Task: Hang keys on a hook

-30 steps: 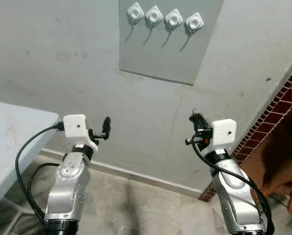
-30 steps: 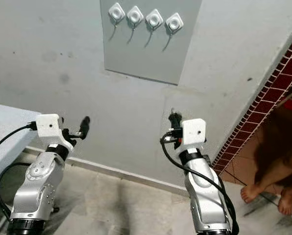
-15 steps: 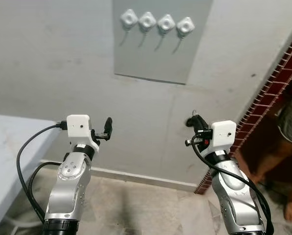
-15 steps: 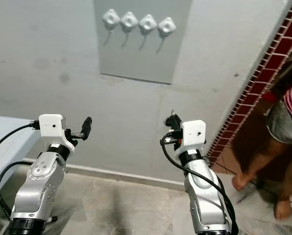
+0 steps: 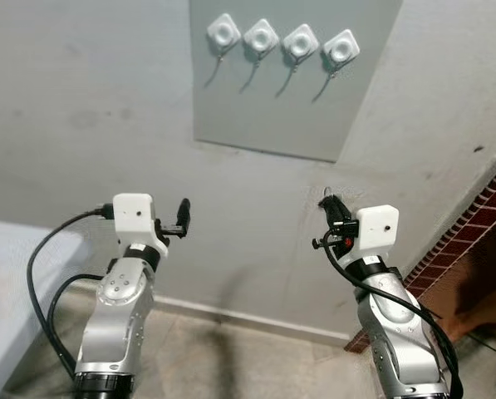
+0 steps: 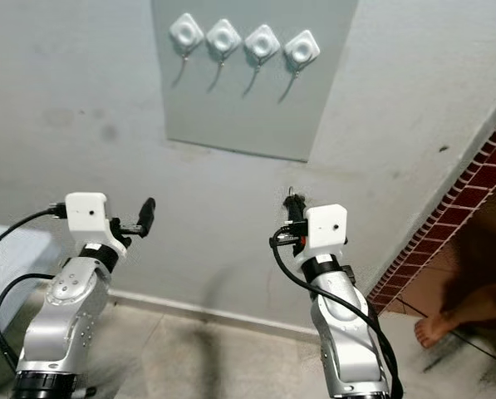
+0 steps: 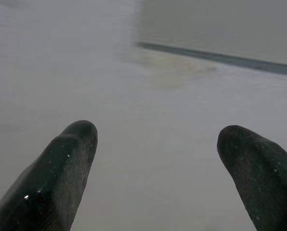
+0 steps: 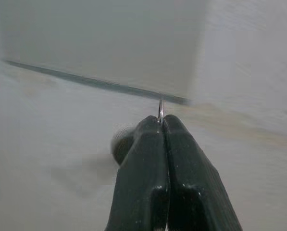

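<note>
1. Your left gripper [image 5: 182, 218], two long black fingers on the silver arm, is raised in front of the grey wall with its fingers spread apart and nothing between them. My read: leave it parked there, clear of the work.
2. The four white square-backed metal hooks [image 5: 282, 41] sit in a row on the grey rectangular panel [image 5: 272, 125], high on the wall.
3. Your right gripper [image 8: 160, 126] is pinched tight on the thin silver key ring [image 8: 160, 108], which pokes out just past the fingertips. The keys themselves I can't make out.
4. Ring and gripper sit well below the hooks, under the panel's lower edge. I'd raise slowly and keep the ring's loop open towards one hook tip.
</note>
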Motion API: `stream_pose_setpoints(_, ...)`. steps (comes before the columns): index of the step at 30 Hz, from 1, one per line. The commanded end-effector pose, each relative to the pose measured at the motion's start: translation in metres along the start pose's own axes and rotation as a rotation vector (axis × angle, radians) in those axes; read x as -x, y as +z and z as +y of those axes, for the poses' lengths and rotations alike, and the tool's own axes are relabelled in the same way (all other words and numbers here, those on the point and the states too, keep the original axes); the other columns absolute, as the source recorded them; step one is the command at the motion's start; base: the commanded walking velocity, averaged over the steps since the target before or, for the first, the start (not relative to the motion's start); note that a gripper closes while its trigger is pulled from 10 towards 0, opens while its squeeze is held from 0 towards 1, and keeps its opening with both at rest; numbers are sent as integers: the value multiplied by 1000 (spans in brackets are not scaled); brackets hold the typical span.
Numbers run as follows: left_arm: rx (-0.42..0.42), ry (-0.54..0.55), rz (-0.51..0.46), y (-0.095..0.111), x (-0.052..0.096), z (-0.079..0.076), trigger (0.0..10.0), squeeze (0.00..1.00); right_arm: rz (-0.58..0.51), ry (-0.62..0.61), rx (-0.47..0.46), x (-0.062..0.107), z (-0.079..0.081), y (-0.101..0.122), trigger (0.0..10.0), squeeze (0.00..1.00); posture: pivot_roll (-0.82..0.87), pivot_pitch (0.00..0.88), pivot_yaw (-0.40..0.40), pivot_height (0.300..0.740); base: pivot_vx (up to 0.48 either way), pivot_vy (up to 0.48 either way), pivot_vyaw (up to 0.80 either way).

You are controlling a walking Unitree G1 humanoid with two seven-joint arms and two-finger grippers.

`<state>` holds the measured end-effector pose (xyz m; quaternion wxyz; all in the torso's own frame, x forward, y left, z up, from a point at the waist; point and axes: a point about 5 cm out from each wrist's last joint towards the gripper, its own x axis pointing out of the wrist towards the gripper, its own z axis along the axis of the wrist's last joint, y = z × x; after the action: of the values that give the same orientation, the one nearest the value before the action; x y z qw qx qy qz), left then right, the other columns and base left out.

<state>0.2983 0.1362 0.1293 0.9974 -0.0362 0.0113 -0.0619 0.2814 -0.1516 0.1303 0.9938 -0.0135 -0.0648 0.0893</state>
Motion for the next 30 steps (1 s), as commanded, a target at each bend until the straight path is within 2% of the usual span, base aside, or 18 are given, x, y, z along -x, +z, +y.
stream_pose_setpoints(1,-20,-4,-42,8,1,2,10000,0,-29,-9,-4,-3,0,8,10000,0,36,50,-39,740,0,0,0)
stream_pose_setpoints(8,-59,-63,-15,11,-2,-5,10000,0,-19,-7,1,-5,0,7,10000,0,39,54,-46,740,0,0,0)
stream_pose_setpoints(10,-47,-103,-24,14,-3,-10,10000,0,-19,1,10,-7,-1,8,10000,0,43,55,-54,740,0,0,0)
stream_pose_setpoints(13,-101,-196,-50,20,-4,-22,10000,0,-21,12,16,-11,-2,10,10000,0,42,57,-57,740,0,0,0)
stream_pose_setpoints(16,-141,-241,-65,25,-6,-29,10000,0,-37,28,34,-15,-3,15,10000,0,36,57,-55,740,0,0,0)
stream_pose_setpoints(21,-143,-270,-100,36,-9,-37,10000,0,-66,31,38,-22,-7,24,10000,0,26,54,-47,740,0,0,0)
stream_pose_setpoints(23,-138,-278,-138,47,-11,-45,10000,0,-128,51,28,-28,-8,40,10000,0,22,54,-44,740,0,0,0)
stream_pose_setpoints(25,-133,-284,-145,50,-11,-47,10000,0,-144,57,22,-29,-8,44,10000,0,22,53,-44,740,0,0,0)
stream_pose_setpoints(30,-136,-319,-197,67,-10,-54,10000,0,-245,110,-64,-36,-6,72,10000,0,25,51,-48,740,0,0,0)
